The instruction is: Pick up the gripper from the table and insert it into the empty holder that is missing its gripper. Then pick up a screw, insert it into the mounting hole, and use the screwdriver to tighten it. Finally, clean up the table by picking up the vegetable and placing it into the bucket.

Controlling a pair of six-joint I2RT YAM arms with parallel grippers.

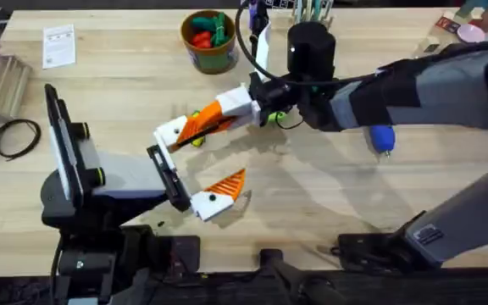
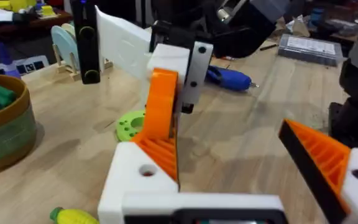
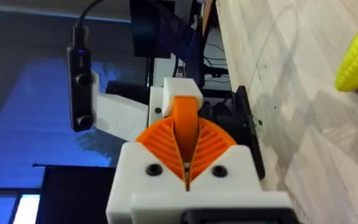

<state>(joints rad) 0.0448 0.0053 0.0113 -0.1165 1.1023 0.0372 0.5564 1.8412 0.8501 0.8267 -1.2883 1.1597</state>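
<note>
Green round disc (image 2: pixel 129 124) flat on wooden table (image 1: pixel 329 212), beyond orange pads. Red and green toy vegetables (image 1: pixel 207 31) heaped together, far side of table from fingers. White printed card (image 1: pixel 59 45) and coiled black cable (image 1: pixel 15 136) well off toward left edge. Pink item (image 1: pixel 470 32) at far right corner.

Robotics lab: wooden counter (image 1: pixel 329 195) carrying two robot arms, coiled cable (image 1: pixel 15 136) near left edge, printed sheet (image 1: pixel 59 45) toward far-left corner.
</note>
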